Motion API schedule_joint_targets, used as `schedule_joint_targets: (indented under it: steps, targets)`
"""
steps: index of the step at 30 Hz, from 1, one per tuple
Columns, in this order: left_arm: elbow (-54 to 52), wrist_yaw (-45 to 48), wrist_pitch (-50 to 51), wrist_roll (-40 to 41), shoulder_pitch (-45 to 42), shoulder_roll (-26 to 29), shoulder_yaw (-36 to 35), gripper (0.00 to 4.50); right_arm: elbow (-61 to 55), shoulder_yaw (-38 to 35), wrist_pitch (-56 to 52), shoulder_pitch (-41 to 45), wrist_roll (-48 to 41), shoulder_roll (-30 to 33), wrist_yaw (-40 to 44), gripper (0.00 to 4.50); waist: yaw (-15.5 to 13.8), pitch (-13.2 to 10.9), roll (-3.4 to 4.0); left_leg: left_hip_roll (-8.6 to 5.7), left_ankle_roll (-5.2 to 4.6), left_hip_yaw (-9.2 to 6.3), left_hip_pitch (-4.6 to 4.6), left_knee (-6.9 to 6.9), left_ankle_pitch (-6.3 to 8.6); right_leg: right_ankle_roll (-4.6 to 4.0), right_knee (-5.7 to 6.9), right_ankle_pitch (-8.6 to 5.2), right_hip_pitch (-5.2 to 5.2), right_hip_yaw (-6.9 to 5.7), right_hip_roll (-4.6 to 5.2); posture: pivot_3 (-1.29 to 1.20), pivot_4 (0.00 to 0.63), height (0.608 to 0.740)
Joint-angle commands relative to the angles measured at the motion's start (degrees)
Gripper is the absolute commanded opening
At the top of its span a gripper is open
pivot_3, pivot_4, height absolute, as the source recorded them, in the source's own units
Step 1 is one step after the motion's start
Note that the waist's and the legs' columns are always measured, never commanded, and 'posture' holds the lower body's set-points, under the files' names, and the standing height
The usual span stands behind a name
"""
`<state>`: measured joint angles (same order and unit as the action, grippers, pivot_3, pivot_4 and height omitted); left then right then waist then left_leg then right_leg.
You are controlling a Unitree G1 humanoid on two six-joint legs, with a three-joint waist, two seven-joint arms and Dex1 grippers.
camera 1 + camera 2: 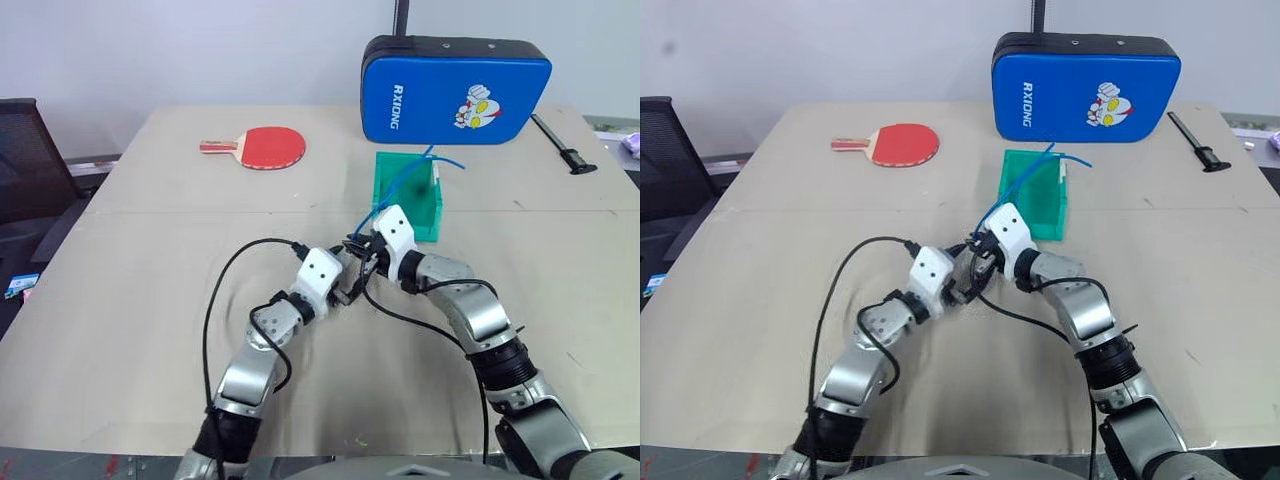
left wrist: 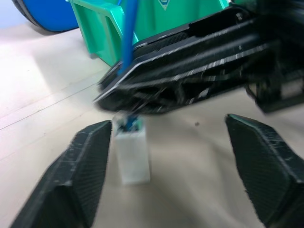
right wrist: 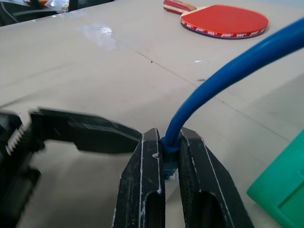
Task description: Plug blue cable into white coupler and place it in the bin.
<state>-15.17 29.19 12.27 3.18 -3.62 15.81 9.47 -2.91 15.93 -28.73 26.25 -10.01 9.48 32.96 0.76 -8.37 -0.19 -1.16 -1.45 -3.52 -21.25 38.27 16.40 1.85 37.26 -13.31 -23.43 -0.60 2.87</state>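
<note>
1. Right gripper (image 3: 167,164) clamped on the blue cable (image 3: 228,71) just above its plug.
2. White coupler (image 2: 131,152) hanging from that plug, seated on it.
3. Left gripper (image 2: 166,171) spread wide around the coupler, one finger (image 2: 80,166) just beside it.
4. Green bin (image 1: 408,195) close behind, before a blue padded case (image 1: 455,90).
5. Red paddle (image 1: 262,147) well apart on the table (image 1: 120,300).

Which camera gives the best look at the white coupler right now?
The left wrist view: the white coupler hangs there in plain sight with the blue cable plugged into its top. The right wrist view shows just a white sliver between the fingers below the plug. In both eye views the tools hide it.
</note>
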Motion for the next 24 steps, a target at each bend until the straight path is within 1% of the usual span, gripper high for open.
schedule_joint_targets:
  steps: [1,4,5,7,8,11,14,17,20,24]
  targets:
    - [-9.5,3.7,4.9,5.9,0.8,3.8,-3.7,3.87,-7.0,-3.5,-4.0,2.0,-4.6,0.5,1.5,0.0,0.0,0.0,0.01,0.0,0.0,0.0,-0.19,0.01,0.0,0.0,0.0,0.01,-0.18,0.0,0.0,0.0,0.15,0.74]
    - [-14.9,4.2,11.4,12.1,0.6,6.4,-8.8,3.87,-11.7,-8.6,-9.3,3.6,-12.5,-0.3,2.3,0.0,0.0,-0.2,-0.02,0.0,0.01,-0.03,-0.53,0.05,-0.01,0.0,-0.01,0.02,-0.49,-0.02,0.03,0.0,0.15,0.74]
    - [-16.9,4.6,14.0,14.5,0.3,7.7,-10.9,3.87,-12.4,-11.8,-11.4,5.0,-16.1,-0.2,2.4,0.0,0.0,-0.3,-0.04,0.0,0.01,-0.03,-0.54,0.04,-0.01,0.01,-0.05,0.02,-0.5,-0.03,0.03,0.0,0.15,0.74]
    - [-19.4,5.2,17.5,17.6,-0.4,9.8,-13.2,3.87,-12.4,-15.6,-13.9,7.1,-20.1,0.4,2.5,0.0,0.0,-0.5,-0.04,0.01,0.01,-0.06,-0.56,0.03,0.0,0.01,-0.1,0.02,-0.49,-0.05,0.03,0.0,0.15,0.74]
    - [-20.5,5.8,19.6,19.4,-1.0,11.1,-13.9,3.87,-11.0,-17.4,-14.6,8.7,-21.3,1.2,2.5,0.0,0.0,-0.6,-0.06,0.01,0.01,-0.07,-0.56,0.03,0.0,0.01,-0.11,0.02,-0.49,-0.06,0.03,0.0,0.15,0.74]
    - [-22.1,8.5,25.3,25.0,-4.7,15.9,-15.9,3.87,-1.1,-22.6,-15.1,15.7,-23.3,5.8,4.5,0.0,-0.1,-0.8,-0.06,-0.04,0.01,-0.08,-0.56,0.03,0.0,0.01,-0.18,0.02,-0.44,-0.11,0.03,0.0,0.15,0.74]
    - [-22.2,8.4,29.4,28.9,-8.9,18.4,-17.0,3.87,10.4,-22.9,-14.3,21.4,-21.3,9.7,5.5,0.0,-0.1,-0.9,-0.09,-0.16,0.0,-0.06,-0.58,0.05,-0.01,0.01,-0.25,0.03,-0.4,-0.12,-0.09,0.0,0.15,0.74]
    - [-22.1,6.8,32.4,32.7,-12.5,18.0,-18.1,3.87,21.0,-20.4,-10.6,25.6,-17.3,12.1,8.3,0.0,0.1,-0.9,-0.1,-0.13,0.01,0.03,-0.57,0.02,-0.02,0.02,-0.27,0.03,-0.41,-0.07,-0.05,0.0,0.15,0.74]
    - [-22.2,5.6,33.0,34.7,-14.3,17.5,-18.3,3.87,30.2,-18.7,-6.9,29.5,-13.8,12.3,9.6,0.0,0.4,-0.9,-0.11,-0.04,0.23,0.16,-0.6,-0.11,-0.14,0.02,-0.31,0.03,-0.52,0.01,0.03,0.0,0.15,0.74]
    - [-21.5,4.2,31.5,33.3,-14.8,17.6,-17.5,3.87,39.2,-18.0,-1.9,33.1,-10.5,12.0,10.7,0.0,0.3,-1.0,-0.11,0.0,0.25,0.18,-0.77,-0.23,-0.15,0.01,-0.35,0.03,-0.75,0.04,0.04,0.0,0.15,0.74]
